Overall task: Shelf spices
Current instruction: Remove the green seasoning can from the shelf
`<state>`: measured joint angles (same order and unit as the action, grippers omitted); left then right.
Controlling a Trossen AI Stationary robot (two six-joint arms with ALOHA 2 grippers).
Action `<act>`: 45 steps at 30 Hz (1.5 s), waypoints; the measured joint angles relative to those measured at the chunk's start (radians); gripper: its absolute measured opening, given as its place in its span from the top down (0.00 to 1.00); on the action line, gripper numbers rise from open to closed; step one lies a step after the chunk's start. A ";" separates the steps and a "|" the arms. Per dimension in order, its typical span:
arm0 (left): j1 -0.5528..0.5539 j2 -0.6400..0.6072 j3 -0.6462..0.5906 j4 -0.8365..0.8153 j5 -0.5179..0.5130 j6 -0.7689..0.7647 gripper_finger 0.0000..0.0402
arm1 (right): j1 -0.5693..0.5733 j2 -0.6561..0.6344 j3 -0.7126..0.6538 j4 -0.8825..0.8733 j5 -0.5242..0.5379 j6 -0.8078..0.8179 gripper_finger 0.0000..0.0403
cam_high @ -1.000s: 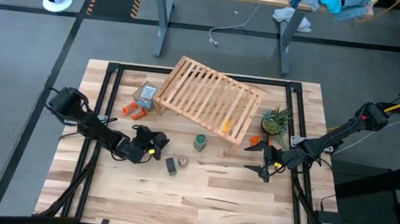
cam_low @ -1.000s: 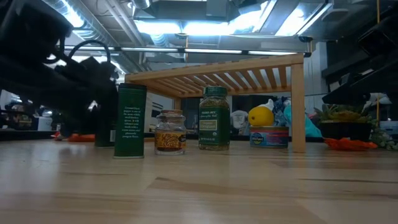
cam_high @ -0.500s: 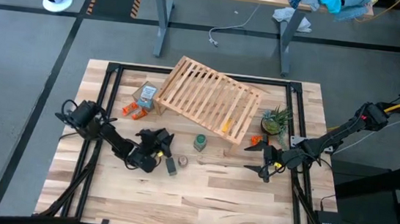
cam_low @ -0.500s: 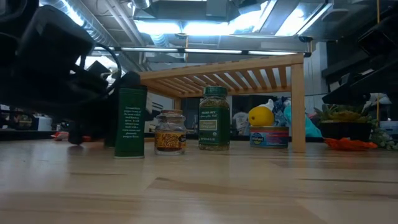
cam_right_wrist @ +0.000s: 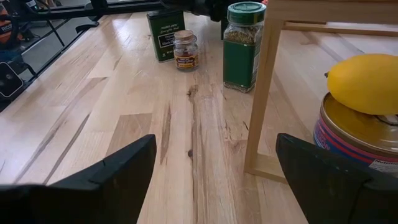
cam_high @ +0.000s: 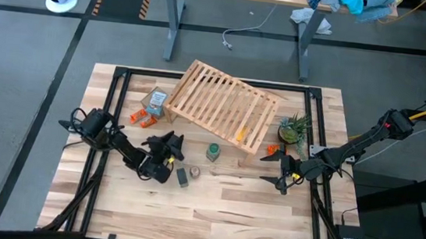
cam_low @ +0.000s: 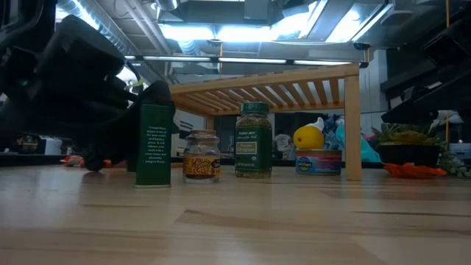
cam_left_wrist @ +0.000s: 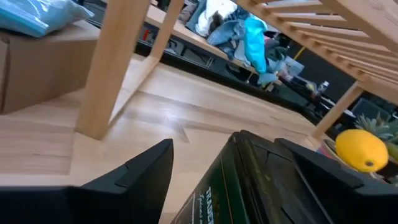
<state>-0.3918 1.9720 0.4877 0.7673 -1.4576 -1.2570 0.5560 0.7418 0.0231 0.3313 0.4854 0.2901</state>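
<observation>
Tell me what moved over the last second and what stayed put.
The left gripper swung in from the table's left side toward the jars and now has its open jaws around a dark square jar standing upright between them. The right gripper kept still, open. The green jar, small glass jar and shelf did not move.

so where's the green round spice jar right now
In the high view the green round jar stands on the tabletop just in front of the slatted shelf, right of the tiny clear glass jar; neither gripper touches it.
</observation>
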 joint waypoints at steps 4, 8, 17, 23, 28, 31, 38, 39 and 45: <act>0.014 0.001 0.003 -0.002 -0.004 -0.002 0.33 | 0.000 0.000 0.000 0.000 0.000 0.000 0.16; 0.004 0.005 0.043 -0.003 0.021 0.141 0.33 | 0.000 0.000 0.000 0.001 0.000 0.000 0.16; -0.045 0.004 0.132 0.001 0.010 0.462 0.33 | 0.000 0.000 0.000 0.001 0.000 0.000 0.16; -0.060 0.003 0.134 0.000 0.019 0.544 0.33 | 0.000 0.000 0.000 0.000 0.000 0.000 0.16; -0.060 -0.006 0.134 0.000 0.042 0.584 0.31 | 0.000 0.000 0.000 0.000 0.000 0.000 0.16; -0.052 -0.021 0.134 0.000 0.042 0.584 0.28 | 0.000 0.000 0.000 0.000 0.000 0.000 0.16; -0.049 -0.039 0.135 0.030 0.044 0.617 0.25 | 0.000 0.000 0.000 0.000 0.000 0.000 0.16; -0.051 -0.039 0.135 0.030 0.049 0.639 0.25 | 0.000 0.000 0.000 0.000 0.000 0.000 0.16; -0.054 -0.039 0.135 0.030 0.064 0.665 0.25 | 0.000 0.000 0.000 0.000 0.000 0.000 0.16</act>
<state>-0.4462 1.9331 0.6228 0.7971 -1.3934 -0.5925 0.5564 0.7420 0.0231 0.3317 0.4850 0.2901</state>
